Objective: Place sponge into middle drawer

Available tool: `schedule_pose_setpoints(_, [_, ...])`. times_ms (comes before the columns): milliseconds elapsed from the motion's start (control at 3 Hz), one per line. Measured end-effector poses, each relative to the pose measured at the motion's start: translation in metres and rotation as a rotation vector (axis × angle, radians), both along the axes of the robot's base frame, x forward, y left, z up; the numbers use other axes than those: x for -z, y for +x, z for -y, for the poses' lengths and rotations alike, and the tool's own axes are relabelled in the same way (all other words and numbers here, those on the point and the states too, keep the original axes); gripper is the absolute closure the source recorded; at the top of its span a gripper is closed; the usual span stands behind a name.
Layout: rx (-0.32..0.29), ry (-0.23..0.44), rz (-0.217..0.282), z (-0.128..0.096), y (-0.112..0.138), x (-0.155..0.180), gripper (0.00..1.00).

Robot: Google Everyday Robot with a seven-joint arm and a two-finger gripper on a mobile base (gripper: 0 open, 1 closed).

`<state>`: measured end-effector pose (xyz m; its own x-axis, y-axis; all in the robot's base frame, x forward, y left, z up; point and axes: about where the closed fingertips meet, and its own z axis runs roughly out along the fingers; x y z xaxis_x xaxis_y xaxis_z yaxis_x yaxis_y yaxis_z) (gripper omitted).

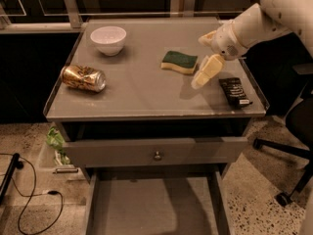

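Note:
The sponge [179, 62], dark green on top with a pale yellow body, lies flat on the cabinet top, right of centre. My gripper [203, 75] hangs just right of it, slightly above the surface, pointing down-left, with nothing held. The white arm comes in from the upper right. The middle drawer [151, 207] is pulled far out at the bottom of the view; its bare grey floor shows. Above it a drawer with a grey front and round knob [157, 155] stands slightly out.
A white bowl [108, 39] sits at the back left of the top. A gold can [83, 78] lies on its side at the left. A black wrapped bar [235, 91] lies near the right edge. A chair base [283, 155] stands right; a cable [29, 199] lies left.

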<state>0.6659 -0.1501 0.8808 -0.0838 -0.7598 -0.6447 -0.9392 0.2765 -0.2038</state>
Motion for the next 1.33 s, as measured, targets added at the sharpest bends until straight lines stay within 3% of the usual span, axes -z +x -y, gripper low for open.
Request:
schedule_pose_setpoints(667, [0.052,0.151,-0.067,0.001,0.038,0.020,0.00])
schedule_pose_setpoints(1333, [0.080,0.195,-0.096,-0.003,0.062,0.032,0.00])
